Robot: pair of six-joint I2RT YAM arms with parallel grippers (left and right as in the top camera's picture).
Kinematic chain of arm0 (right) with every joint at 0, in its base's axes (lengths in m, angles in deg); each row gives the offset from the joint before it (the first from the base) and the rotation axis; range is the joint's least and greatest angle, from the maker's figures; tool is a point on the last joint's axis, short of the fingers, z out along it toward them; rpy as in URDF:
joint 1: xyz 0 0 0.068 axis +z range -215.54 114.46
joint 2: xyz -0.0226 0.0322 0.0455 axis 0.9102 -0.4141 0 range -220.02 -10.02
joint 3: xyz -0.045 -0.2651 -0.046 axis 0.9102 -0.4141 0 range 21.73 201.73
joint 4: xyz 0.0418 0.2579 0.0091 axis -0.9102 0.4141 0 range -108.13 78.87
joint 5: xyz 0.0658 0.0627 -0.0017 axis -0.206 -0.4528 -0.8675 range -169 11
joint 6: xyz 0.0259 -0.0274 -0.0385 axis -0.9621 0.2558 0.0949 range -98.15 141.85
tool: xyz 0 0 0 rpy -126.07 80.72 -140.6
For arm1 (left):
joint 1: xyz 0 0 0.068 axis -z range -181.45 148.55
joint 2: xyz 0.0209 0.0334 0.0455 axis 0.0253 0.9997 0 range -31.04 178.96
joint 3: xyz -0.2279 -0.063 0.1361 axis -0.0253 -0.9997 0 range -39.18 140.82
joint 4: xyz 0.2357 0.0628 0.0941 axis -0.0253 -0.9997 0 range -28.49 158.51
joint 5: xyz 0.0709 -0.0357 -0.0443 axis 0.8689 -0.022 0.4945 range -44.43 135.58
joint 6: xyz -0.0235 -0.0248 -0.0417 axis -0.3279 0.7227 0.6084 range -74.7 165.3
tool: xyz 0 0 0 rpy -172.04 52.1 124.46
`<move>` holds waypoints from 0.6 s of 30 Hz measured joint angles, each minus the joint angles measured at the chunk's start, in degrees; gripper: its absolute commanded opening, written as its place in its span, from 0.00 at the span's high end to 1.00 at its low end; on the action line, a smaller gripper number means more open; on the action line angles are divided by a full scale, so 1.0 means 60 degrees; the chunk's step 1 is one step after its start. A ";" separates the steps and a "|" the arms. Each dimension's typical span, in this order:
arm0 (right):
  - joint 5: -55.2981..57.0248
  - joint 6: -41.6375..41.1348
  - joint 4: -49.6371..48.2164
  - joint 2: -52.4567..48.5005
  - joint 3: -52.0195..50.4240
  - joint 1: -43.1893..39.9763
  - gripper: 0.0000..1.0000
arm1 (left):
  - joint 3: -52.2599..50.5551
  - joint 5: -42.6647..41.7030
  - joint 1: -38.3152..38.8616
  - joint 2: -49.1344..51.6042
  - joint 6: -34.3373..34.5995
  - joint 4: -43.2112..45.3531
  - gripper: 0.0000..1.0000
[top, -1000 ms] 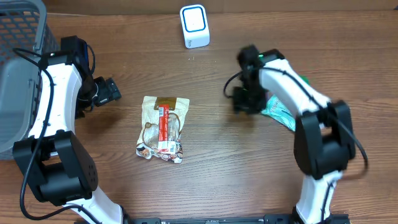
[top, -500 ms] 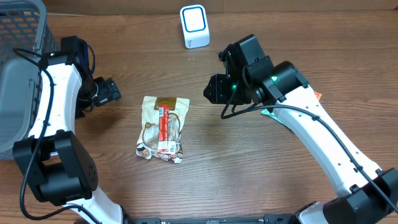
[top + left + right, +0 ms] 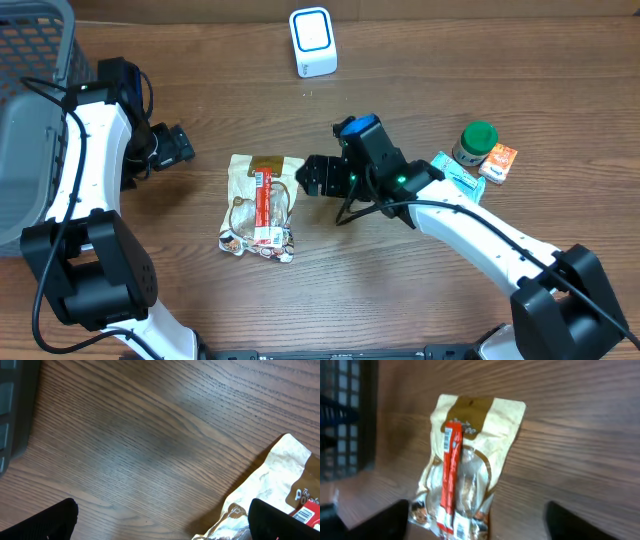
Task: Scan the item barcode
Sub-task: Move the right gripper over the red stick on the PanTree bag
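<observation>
Wooden table (image 3: 420, 310) fills the scene, with a grey basket (image 3: 30, 120) at its left edge. Between the arms the snack pouch (image 3: 262, 205) lies flat, red strip up, possibly with a barcode at one end. The left gripper (image 3: 172, 147) gapes empty near the pouch's upper left. The right gripper (image 3: 318, 177) is spread wide and empty just right of it. A white scanner (image 3: 313, 42) stands farther back.

The overhead camera is looking straight down at the table (image 3: 200, 60); both wrist cameras are viewing its snack bag (image 3: 467, 460) closer.
</observation>
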 measured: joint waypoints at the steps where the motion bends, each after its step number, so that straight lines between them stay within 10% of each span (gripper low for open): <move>1: 0.0018 0.0025 -0.0182 0.0000 -0.0095 0.0000 0.00 | 0.0000 -0.0004 0.0000 0.0000 0.0000 0.0004 0.00; 18: 0.0025 -0.0025 -0.2255 -0.1038 -0.0390 0.1315 0.01 | 0.0000 0.0000 0.0000 0.0000 0.0004 0.0004 0.00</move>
